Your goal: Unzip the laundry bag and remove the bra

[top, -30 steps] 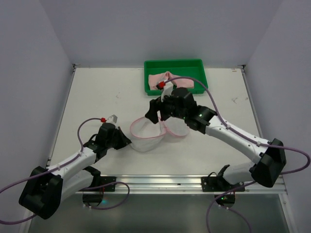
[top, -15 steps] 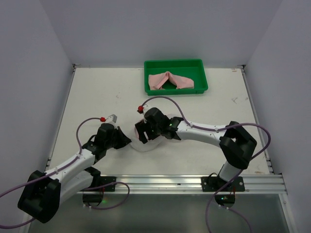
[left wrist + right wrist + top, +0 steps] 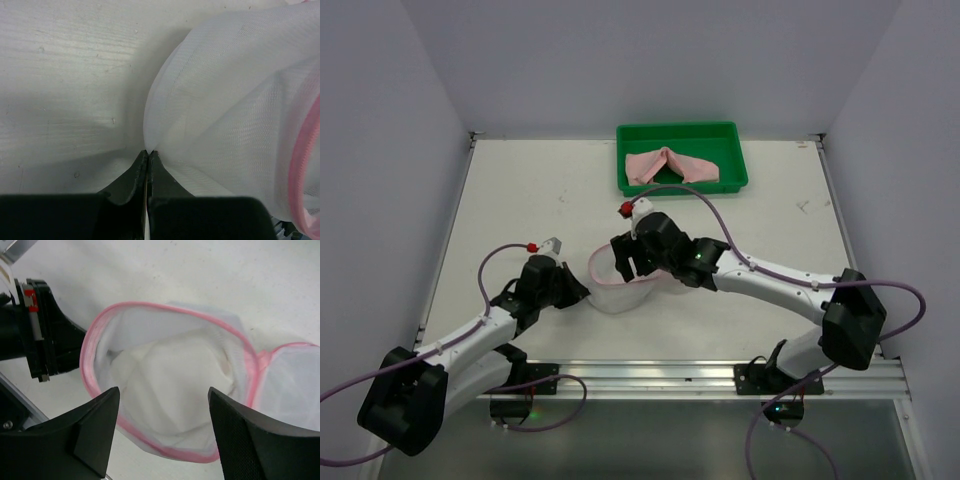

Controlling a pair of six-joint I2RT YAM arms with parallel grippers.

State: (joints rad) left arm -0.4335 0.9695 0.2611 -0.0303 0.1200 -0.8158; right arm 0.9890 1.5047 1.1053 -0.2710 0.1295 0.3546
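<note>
The laundry bag [image 3: 620,293] lies unzipped at the table's middle, its pink-trimmed mouth open upward. In the right wrist view the laundry bag [image 3: 165,375] shows only white mesh folds inside, and its lid flap [image 3: 295,385] hangs off to the right. My left gripper [image 3: 582,293] is shut, pinching the bag's mesh wall [image 3: 235,100] at its left side; in the left wrist view my left gripper [image 3: 149,151] has its jaws together on the mesh. My right gripper [image 3: 625,262] is open and empty just above the bag's mouth [image 3: 164,390]. The bra [image 3: 670,165], pale pink, lies in the green tray [image 3: 682,128].
The green tray stands at the back of the table, right of centre. Grey walls close the table on the left, back and right. A metal rail [image 3: 650,375] runs along the front edge. Purple cables loop off both arms.
My right gripper has come back from the tray to the bag, dipped low over its mouth, then shifted slightly up and right. The bra stays in the tray. The left arm has not moved.
</note>
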